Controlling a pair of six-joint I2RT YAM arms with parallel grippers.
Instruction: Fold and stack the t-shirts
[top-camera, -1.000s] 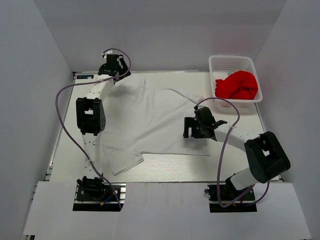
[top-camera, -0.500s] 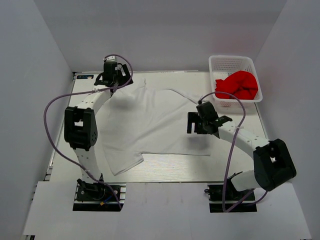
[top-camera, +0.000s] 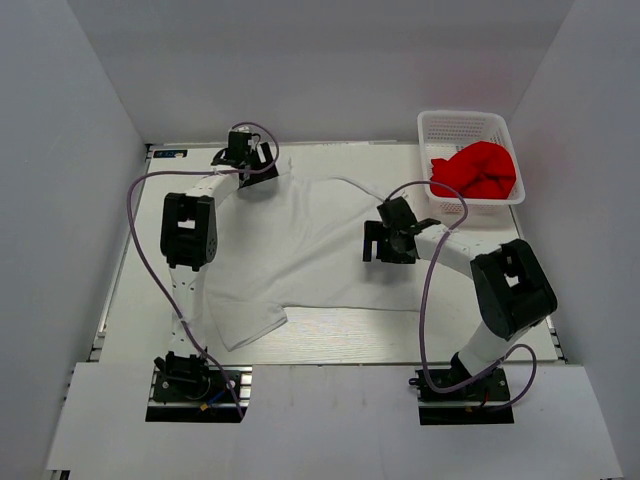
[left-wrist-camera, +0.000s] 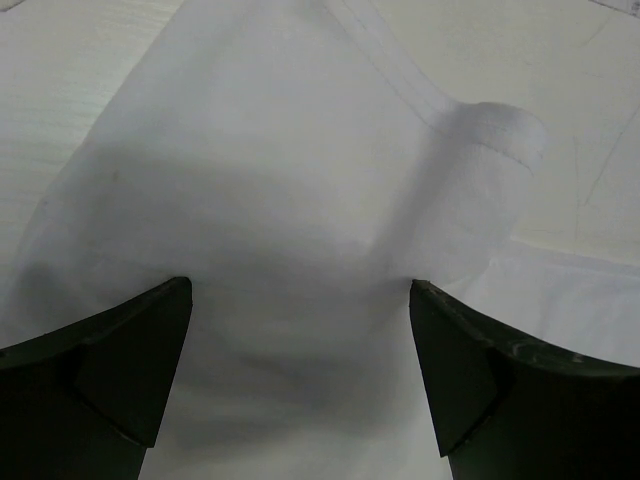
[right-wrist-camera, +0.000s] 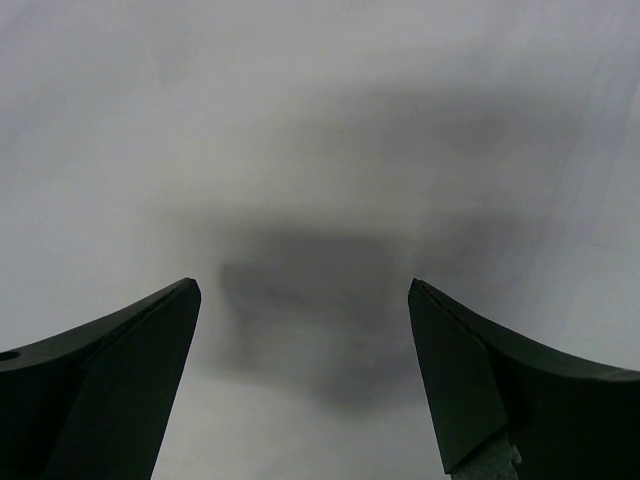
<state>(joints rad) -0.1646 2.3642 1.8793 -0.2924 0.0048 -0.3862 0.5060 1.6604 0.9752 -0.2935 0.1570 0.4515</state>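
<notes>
The white shirt (top-camera: 300, 240) lies spread over the middle and left of the table (top-camera: 470, 335), mostly flat, with one sleeve reaching toward the near left and its far left corner running up toward the far edge. The red shirt (top-camera: 475, 170) is well apart from it at the far right, crumpled in a heap inside the basket (top-camera: 465, 122). The left gripper (top-camera: 252, 170) is over the far left corner of the white shirt. Its jaws stand wide apart and hold nothing. In the left wrist view white cloth fills the space between and beyond the two dark fingers (left-wrist-camera: 110, 370), and a stitched band runs to a small raised fold at the upper right. Whether the fingertips touch the cloth cannot be told. The right gripper (top-camera: 385, 248) is over the right part of the white shirt, to the near left of the basket. Its jaws are also fully spread and empty. In the right wrist view plain white cloth lies under them, with a soft dark shadow between the fingers (right-wrist-camera: 490, 380). Both arms reach out from their bases at the near edge, each with a purple cable (top-camera: 135, 240) looping along it.
</notes>
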